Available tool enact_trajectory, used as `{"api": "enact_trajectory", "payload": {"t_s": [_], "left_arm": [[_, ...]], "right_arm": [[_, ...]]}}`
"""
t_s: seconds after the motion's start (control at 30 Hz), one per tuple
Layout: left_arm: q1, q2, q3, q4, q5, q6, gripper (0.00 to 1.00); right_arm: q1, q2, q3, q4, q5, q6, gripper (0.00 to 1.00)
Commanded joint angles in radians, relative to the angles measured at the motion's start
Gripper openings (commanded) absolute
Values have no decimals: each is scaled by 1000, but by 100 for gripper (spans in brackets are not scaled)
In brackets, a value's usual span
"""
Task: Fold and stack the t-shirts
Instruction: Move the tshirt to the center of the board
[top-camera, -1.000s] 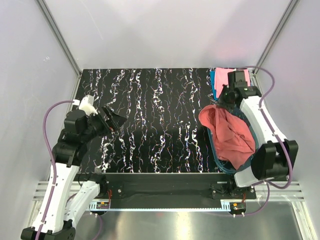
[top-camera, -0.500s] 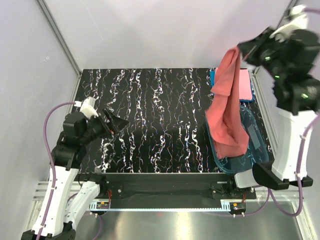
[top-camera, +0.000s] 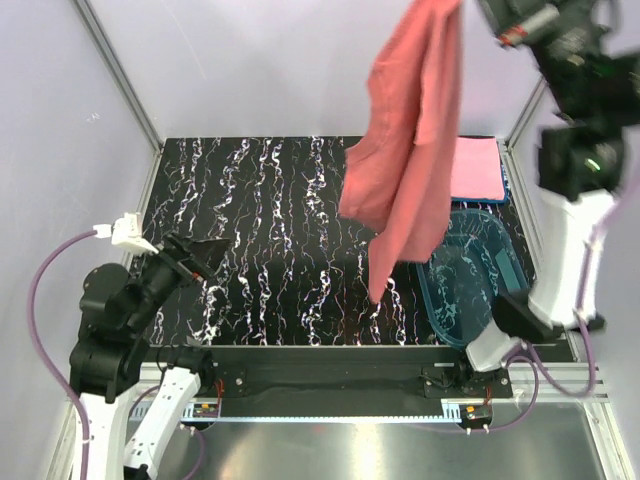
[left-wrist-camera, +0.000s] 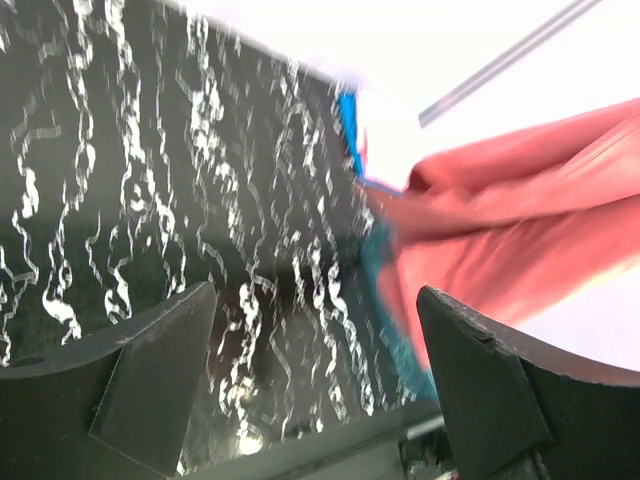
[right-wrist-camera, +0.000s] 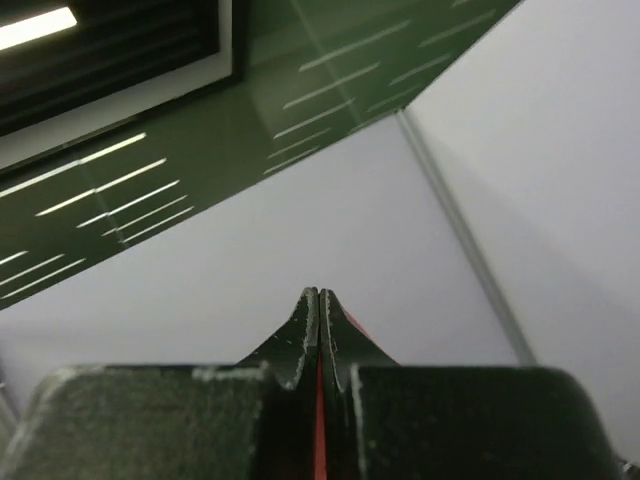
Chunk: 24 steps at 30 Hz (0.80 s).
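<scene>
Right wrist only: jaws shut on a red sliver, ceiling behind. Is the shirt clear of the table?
Observer: Looks so. The salmon t-shirt hangs from the right gripper, high over the right half of the table.
Operator: Anything in the tub?
Observer: No cloth shows in the clear blue tub.
Operator: Left arm?
Observer: The left gripper is open and empty, over the near-left side.
</scene>
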Motion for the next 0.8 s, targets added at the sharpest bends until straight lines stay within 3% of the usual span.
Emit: {"api": "enact_trajectory", "payload": {"t_s": [0.0, 0.17, 0.3, 0.33, 0.4, 0.6, 0.73, 0.77], "left_arm": [[-3, -4, 33, -7, -77, -21, 86], [-3, -3, 45, -38, -119, -10, 87], [-3, 31, 50, -76, -126, -10, 88], [-3, 54, 45, -78, -125, -15, 88], [-3, 77, 37, -76, -117, -35, 88], [-25, 241, -57, 31, -18, -102, 86], [-186, 416, -139, 128, -57, -196, 83], [-246, 442, -153, 146, -101, -214, 83]], "right_arm": [[113, 204, 36, 128, -88, 187, 0], [216, 445, -4, 76, -160, 143, 1], [234, 662, 65, -178, -215, 35, 35], [234, 726, 84, -248, -217, -55, 47], [230, 752, 117, -466, -168, -168, 52], [185, 567, -105, -778, 87, -552, 69], [185, 354, -385, -933, 171, -735, 67], [188, 304, -560, -923, 150, -738, 63]]}}
